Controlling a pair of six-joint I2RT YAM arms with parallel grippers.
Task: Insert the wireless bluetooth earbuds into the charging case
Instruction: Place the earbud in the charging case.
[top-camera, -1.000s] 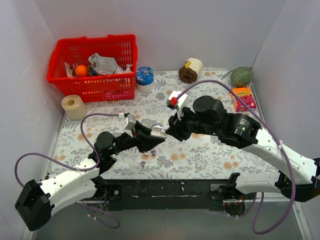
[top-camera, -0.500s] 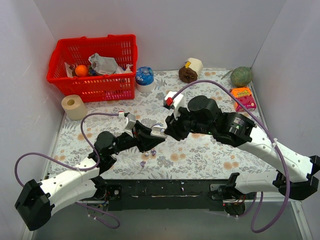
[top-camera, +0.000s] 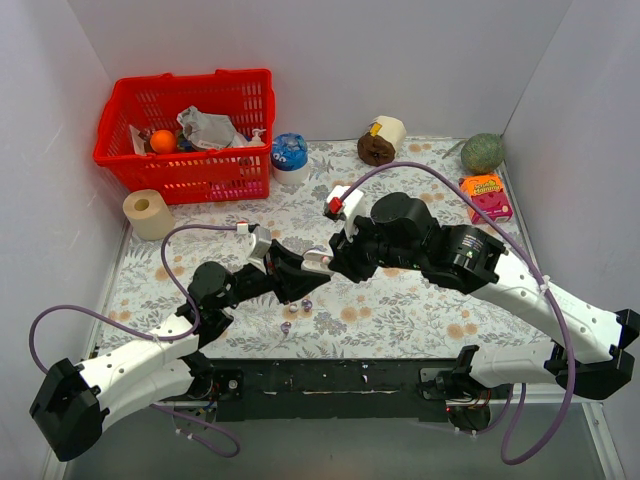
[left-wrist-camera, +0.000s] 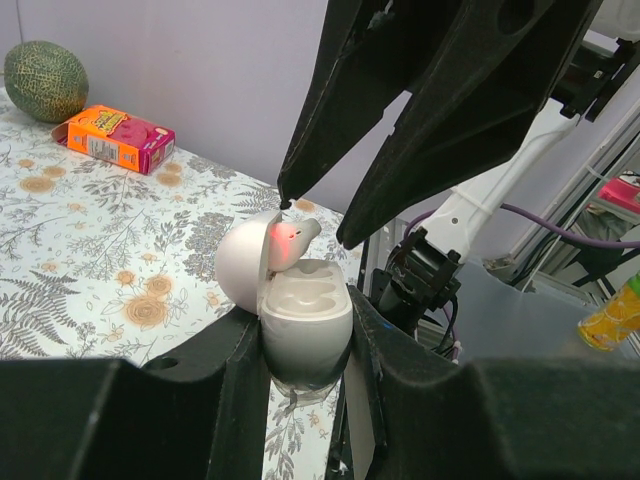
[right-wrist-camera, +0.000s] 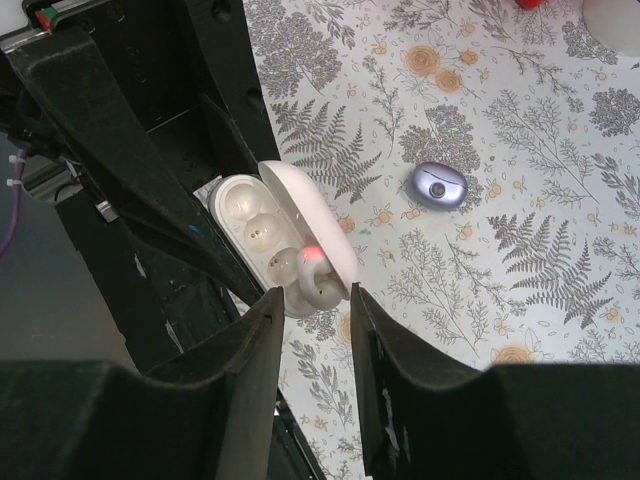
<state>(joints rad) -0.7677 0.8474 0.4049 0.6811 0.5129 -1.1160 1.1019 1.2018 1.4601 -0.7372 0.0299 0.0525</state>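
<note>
My left gripper (left-wrist-camera: 305, 345) is shut on the charging case (left-wrist-camera: 305, 320), a glossy white oval held upright with its lid swung open; the case also shows in the top view (top-camera: 318, 262) and the right wrist view (right-wrist-camera: 262, 240). My right gripper (right-wrist-camera: 316, 300) is right over the case's near end, its tips either side of one whitish earbud (right-wrist-camera: 318, 278) with a red light on it. The earbud rests against the lid and the case's rim. Two tiny purplish bits (top-camera: 307, 303) (top-camera: 286, 326) lie on the cloth below the grippers; I cannot tell which is an earbud.
A round silver-blue disc (right-wrist-camera: 437, 186) lies on the flowered cloth near the case. A red basket (top-camera: 190, 130), paper roll (top-camera: 148, 213) and blue-lidded tub (top-camera: 290, 157) stand at the back left. A brown roll (top-camera: 381, 143), green melon (top-camera: 483, 152) and orange box (top-camera: 487, 196) are at the back right.
My right arm has shifted a little to the left, bringing its tips closer over the open case. The left arm and the case have held still.
</note>
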